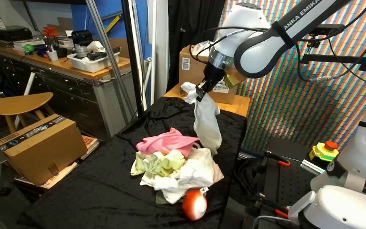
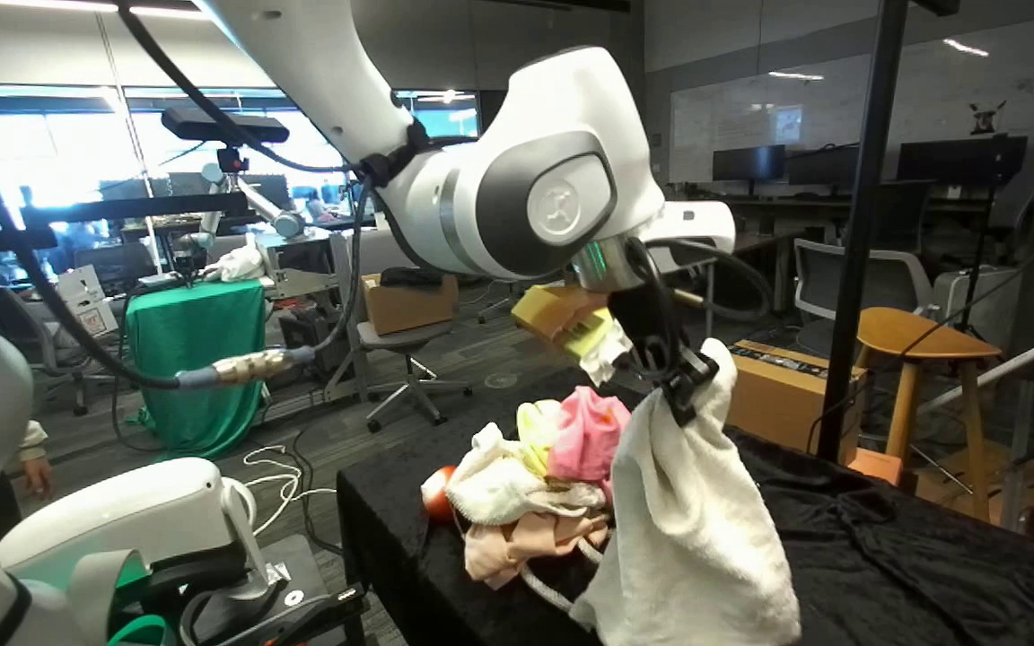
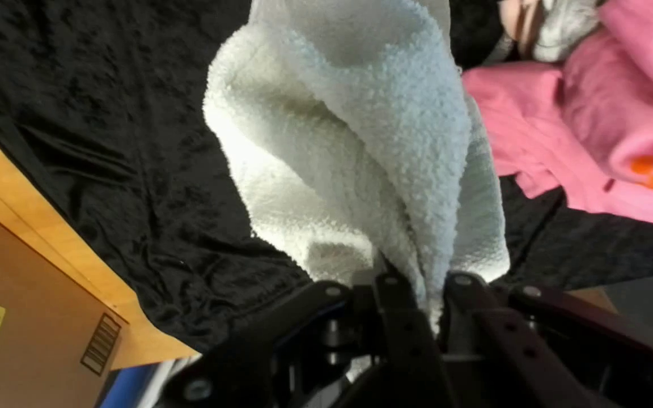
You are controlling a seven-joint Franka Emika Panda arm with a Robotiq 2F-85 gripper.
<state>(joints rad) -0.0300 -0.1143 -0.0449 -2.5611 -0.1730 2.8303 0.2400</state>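
My gripper (image 1: 199,93) is shut on a white towel (image 1: 207,125), which hangs below it in folds over the black-covered table. In the wrist view the towel (image 3: 338,147) narrows to a pinched strip between the fingers (image 3: 397,303); part of it sticks out past the jaws in both exterior views. Beside the hanging towel lies a heap of cloths: a pink one (image 1: 167,143), a yellow-green one (image 1: 160,163), a white one (image 1: 197,171) and a peach one (image 2: 517,543). A red-and-white round object (image 1: 194,205) rests against the heap.
Black cloth (image 1: 106,184) drapes the table, with a bare wooden edge (image 1: 241,106) at the far end. A cardboard box (image 1: 191,70) stands there behind the gripper. An emergency stop button (image 1: 324,151) sits near the robot's base. A metal post (image 1: 111,57) rises beside the table.
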